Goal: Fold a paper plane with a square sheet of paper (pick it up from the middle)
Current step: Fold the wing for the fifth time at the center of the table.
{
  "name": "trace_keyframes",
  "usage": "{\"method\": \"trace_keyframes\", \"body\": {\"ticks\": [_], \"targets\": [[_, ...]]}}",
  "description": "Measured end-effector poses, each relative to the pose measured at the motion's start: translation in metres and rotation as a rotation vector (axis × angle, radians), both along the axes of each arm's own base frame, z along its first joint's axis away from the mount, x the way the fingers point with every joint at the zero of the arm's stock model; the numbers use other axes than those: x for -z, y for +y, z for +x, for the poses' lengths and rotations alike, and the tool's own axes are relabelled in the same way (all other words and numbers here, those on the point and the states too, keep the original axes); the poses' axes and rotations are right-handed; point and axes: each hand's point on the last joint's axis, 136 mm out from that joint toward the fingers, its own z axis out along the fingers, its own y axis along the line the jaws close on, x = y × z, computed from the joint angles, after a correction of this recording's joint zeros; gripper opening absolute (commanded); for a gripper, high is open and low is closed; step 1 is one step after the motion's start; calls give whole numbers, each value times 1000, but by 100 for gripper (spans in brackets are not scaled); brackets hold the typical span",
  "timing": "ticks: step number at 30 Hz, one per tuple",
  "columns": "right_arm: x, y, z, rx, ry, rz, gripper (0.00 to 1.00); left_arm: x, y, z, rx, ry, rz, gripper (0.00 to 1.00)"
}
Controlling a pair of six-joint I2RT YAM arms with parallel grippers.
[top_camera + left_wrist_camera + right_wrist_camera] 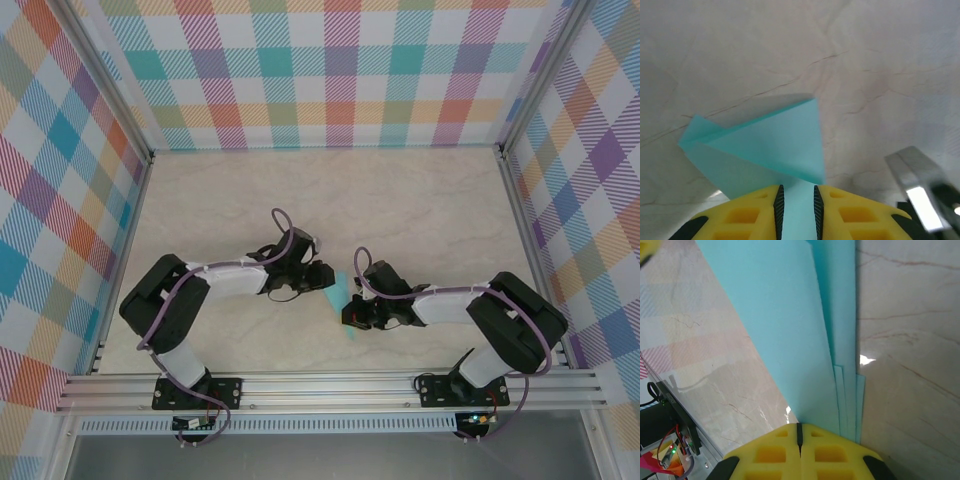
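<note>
Between both arms, narrow layered teal paper (343, 297) sits pinched in the right gripper (800, 426); left gripper (797, 189) slightly parted astride it; open table (400, 200) toward 12 o'clock.

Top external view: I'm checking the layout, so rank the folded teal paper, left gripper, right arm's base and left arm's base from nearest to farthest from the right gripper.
From the right gripper:
1. folded teal paper, held in it
2. left gripper, just up-left
3. right arm's base, lower right
4. left arm's base, lower left
</note>
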Motion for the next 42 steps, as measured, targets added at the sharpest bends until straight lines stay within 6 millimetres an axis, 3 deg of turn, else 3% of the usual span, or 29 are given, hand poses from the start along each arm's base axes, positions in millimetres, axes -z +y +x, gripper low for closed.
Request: {"method": "trace_keyframes", "body": {"ticks": [4, 12, 19, 26, 31, 42], "targets": [[-1, -2, -3, -3, 11, -7, 3, 20, 3, 3, -14, 24, 48, 22], [-7, -4, -5, -2, 50, -45, 5, 21, -2, 7, -11, 23, 43, 21], [-27, 17, 20, 7, 12, -29, 6, 22, -2, 7, -10, 23, 42, 21], [-2, 23, 29, 12, 66, -76, 6, 22, -4, 8, -8, 21, 35, 21], [-3, 22, 30, 14, 62, -64, 6, 21, -4, 9, -9, 16, 32, 21], [-2, -11, -13, 5, 72, -23, 13, 22, -3, 10, -17, 13, 42, 20]]}}
